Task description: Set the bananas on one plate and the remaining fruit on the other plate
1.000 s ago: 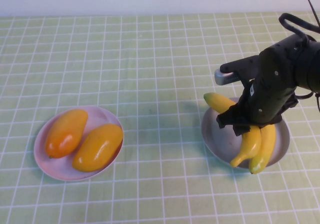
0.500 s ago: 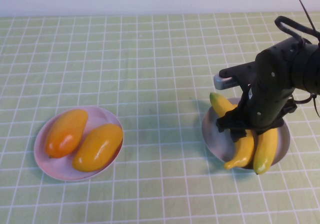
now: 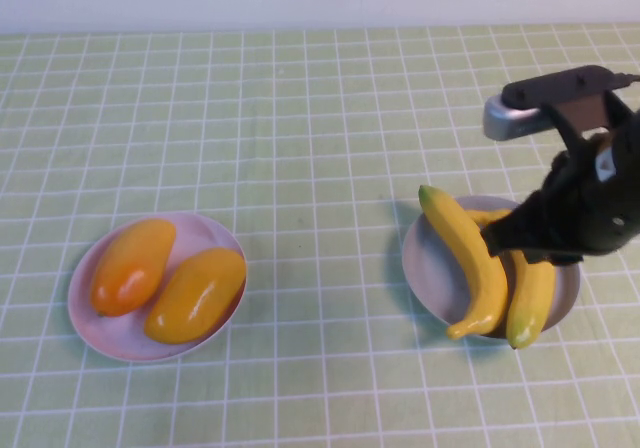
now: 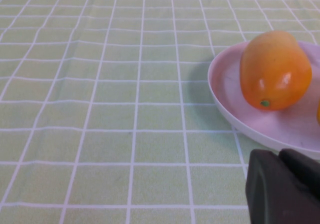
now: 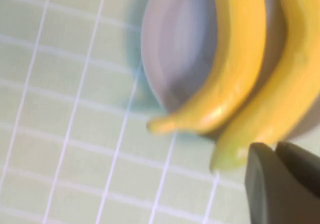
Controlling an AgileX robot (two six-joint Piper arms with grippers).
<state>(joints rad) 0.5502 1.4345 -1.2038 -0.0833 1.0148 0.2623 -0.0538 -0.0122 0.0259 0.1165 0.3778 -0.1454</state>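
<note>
Two long curved glossy yellow plastic bananas [image 3: 500,273] are lying side by side in the round shallow grey-blue plate [image 3: 435,268] at the right of the green checked tabletop [image 3: 300,118], so that half of the sorting looks done. One banana is overhanging the plate's far-left rim with its tip. The right end effector [image 3: 540,238] is hovering just above the bananas, gripping nothing; its fingers are almost shut. Two plump oval orange-yellow mango-like fruits [image 3: 165,278] are sitting together in the round pale pink plate [image 3: 215,230] at the near left, filling most of it. The left end effector [image 4: 282,189] is waiting near that pink plate, apparently parked, and its fingers are fully shut.
</note>
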